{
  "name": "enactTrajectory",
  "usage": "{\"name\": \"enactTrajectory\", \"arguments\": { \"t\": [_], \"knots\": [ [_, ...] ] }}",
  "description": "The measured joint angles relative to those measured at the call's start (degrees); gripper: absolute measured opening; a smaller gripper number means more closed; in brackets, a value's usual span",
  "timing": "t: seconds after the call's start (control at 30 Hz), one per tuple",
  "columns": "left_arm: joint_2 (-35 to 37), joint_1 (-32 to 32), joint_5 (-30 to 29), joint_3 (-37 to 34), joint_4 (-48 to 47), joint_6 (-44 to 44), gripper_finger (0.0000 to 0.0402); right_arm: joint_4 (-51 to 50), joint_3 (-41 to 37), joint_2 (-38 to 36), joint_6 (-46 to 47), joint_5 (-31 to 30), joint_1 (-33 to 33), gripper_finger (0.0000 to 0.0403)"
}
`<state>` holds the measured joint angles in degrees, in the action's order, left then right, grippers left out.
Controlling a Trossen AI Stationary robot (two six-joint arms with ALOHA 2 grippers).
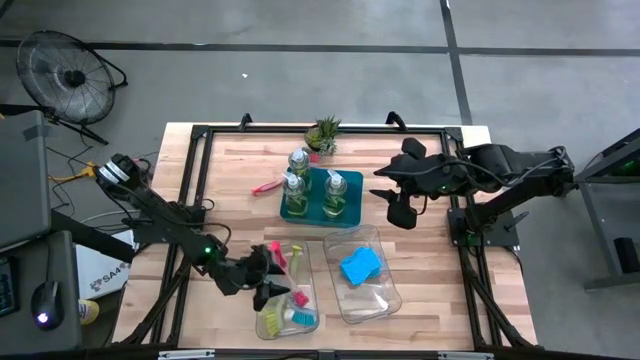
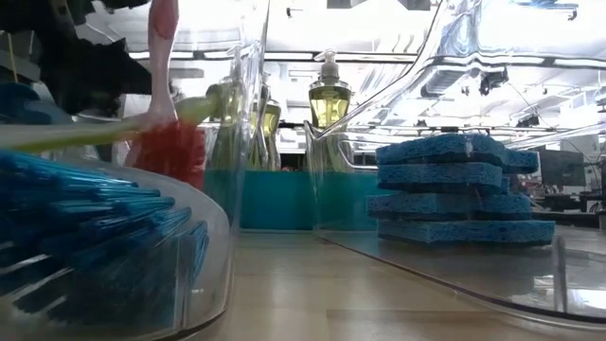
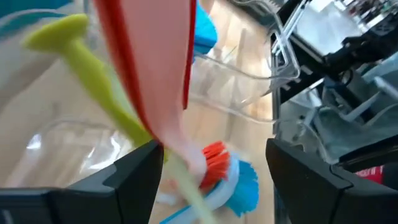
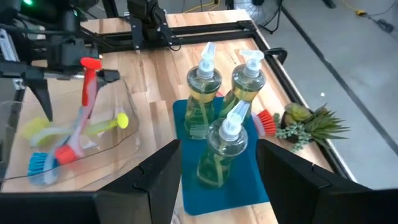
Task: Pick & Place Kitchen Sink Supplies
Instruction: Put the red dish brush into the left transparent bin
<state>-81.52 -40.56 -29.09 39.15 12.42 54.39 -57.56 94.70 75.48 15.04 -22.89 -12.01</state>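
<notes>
1. The left gripper [image 1: 272, 275] hangs over the left clear bin [image 1: 262, 322] at the near side of the table [image 1: 230, 170], its fingers spread apart.
2. Between those fingers stands a red-pink dish brush [image 4: 79, 127], nearly upright, bristle head down in the bin. In the left wrist view the handle sits in the gap with space on either side, so the fingers do not look pressed onto it.
3. Also in that bin lie a yellow-green brush [image 3: 106, 99] and a blue brush [image 3: 245, 186], crossing under the red-pink one.
4. The right clear bin [image 1: 385, 300], just beside the first, holds a stack of blue sponges [image 1: 360, 265].
5. Three pump bottles of yellow-green soap [image 4: 217, 118] stand upright on the teal tray [image 1: 300, 213] near the middle of the table.
6. Another red-pink brush [image 1: 266, 186] lies flat on the wood just to the left of the tray.
7. A small potted plant [image 1: 323, 134] stands at the far edge, behind the tray.
8. The right gripper [image 1: 397, 202] hovers to the right of the tray, facing the bottles, holding nothing, its fingers apart.
</notes>
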Motion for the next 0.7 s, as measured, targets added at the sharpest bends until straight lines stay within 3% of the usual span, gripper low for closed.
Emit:
{"name": "enactTrajectory", "arguments": {
  "t": [0.57,0.7],
  "knots": [
    [17.5,0.0,-0.6,0.0,-29.7,3.0,0.0278,-0.6,0.0,0.0,-3.1,-1.8,0.0,0.02],
    [21.7,0.0,-4.9,0.0,-33.7,2.9,0.0278,-1.2,0.0,0.0,-3.1,-2.7,0.0,0.02]
  ]
}}
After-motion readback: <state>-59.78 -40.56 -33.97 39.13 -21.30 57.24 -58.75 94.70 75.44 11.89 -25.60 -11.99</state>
